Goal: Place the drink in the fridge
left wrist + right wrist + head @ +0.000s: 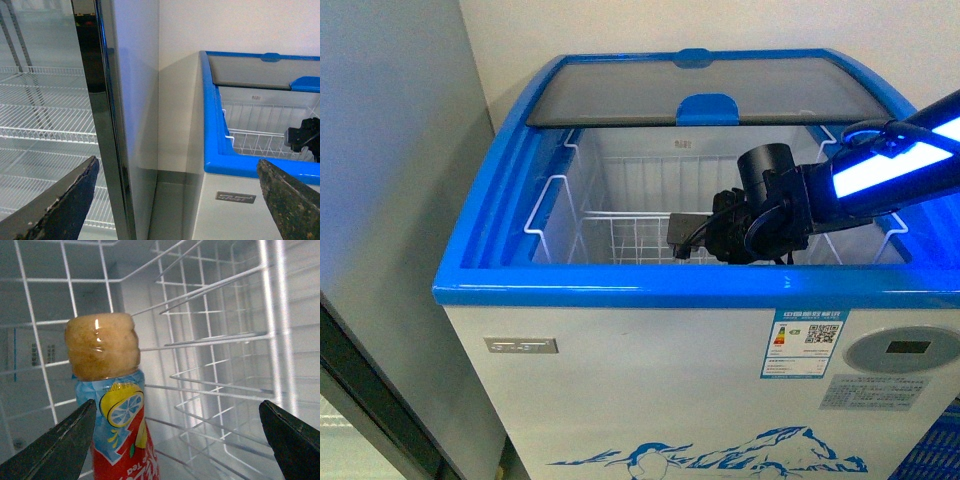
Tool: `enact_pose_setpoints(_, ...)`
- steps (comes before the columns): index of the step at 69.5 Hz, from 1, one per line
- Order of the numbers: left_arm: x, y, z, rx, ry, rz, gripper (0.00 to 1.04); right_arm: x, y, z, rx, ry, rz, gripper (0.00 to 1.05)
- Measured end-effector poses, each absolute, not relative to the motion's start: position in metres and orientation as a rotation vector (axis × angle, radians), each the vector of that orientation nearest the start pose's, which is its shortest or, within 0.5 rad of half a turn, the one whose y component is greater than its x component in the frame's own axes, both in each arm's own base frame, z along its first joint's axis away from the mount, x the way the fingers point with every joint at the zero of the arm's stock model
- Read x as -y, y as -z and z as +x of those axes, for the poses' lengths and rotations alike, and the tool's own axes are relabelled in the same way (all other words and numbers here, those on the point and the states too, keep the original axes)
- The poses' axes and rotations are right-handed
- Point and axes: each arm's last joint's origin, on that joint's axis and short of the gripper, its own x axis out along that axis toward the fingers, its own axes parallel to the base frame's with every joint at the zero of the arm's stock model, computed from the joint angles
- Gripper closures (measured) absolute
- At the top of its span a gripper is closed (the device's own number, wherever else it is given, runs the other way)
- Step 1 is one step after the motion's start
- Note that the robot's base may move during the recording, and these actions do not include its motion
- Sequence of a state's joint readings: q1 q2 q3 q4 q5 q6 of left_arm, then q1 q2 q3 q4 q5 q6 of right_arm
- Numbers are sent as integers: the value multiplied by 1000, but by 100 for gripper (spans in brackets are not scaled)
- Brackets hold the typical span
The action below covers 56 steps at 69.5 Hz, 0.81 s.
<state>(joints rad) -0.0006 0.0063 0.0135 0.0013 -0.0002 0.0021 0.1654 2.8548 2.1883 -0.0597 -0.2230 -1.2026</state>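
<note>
**Right hand inside the fridge, drink in the basket**

Now the right hand [685,235] reaches down into the open fridge [620,285], its fingers [60,447] spread wide and released. Between them, the drink [112,405] stands inside a white wire basket [220,340]. Meanwhile the left hand [175,205] hangs open beside the fridge, grasping nothing.

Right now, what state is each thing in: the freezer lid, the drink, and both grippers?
Chest freezer lid: slid back, front half open.
Drink bottle: inside the wire basket, between the right gripper's fingers; contact unclear.
Right gripper: open, down inside the freezer.
Left gripper: open, empty, outside the freezer.
</note>
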Motion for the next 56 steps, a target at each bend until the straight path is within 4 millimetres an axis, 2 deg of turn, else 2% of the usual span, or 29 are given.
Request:
enact_pose_setpoints(7,0,-168,97,9,0,2,8,-100,-42,563,-359,-730,-1082,7)
enact_pose_setpoints(9,0,-168,97,9,0,2,8,-100,-57,559,-336,-721,-1076,7)
enact_pose_setpoints(17,0,-168,97,9,0,2,8,-96,-85,547,-300,-707,-1050,7)
enact_pose_setpoints(22,0,-168,97,9,0,2,8,-94,-97,537,-291,-712,-1031,7)
enact_pose_setpoints(23,0,-168,97,9,0,2,8,-92,-110,521,-283,-729,-1013,7)
enact_pose_setpoints(50,0,-168,97,9,0,2,8,-88,-158,490,-221,-713,-988,7)
enact_pose_setpoints(56,0,-168,97,9,0,2,8,-86,-180,478,-188,-674,-955,7)
